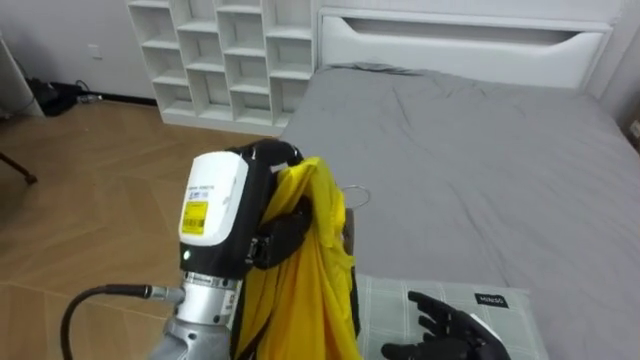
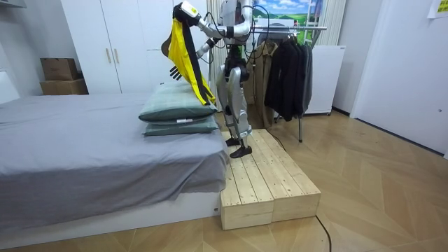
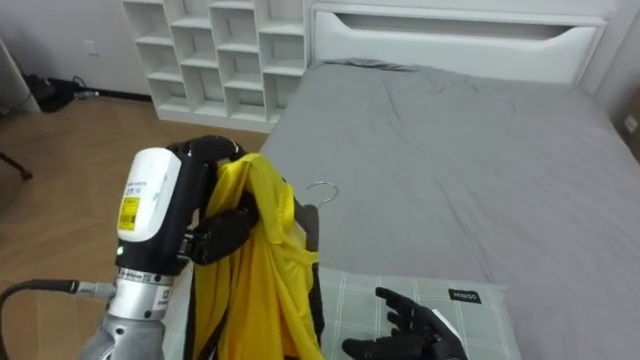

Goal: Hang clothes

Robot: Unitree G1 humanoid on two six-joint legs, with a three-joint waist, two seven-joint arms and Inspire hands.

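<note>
A yellow garment [image 1: 300, 280] with dark trim hangs from my raised left hand [image 1: 272, 160], whose fingers [image 1: 280, 238] are curled round the cloth. A wire hanger hook [image 1: 356, 194] sticks out beside the garment. In the room view the garment [image 2: 185, 56] dangles above the stacked pillows [image 2: 178, 108], held up by the left hand [image 2: 183, 10]. My right hand [image 1: 452, 328] hovers low over a checked pillow [image 1: 395, 300], fingers spread and holding nothing; it also shows as the right hand [image 3: 405, 330].
I stand on a wooden platform [image 2: 269, 178] beside the grey bed [image 1: 480, 150]. Behind me is a clothes rack [image 2: 287, 66] with dark coats. A white shelf unit [image 1: 230, 60] and white headboard [image 1: 460, 45] lie beyond the bed.
</note>
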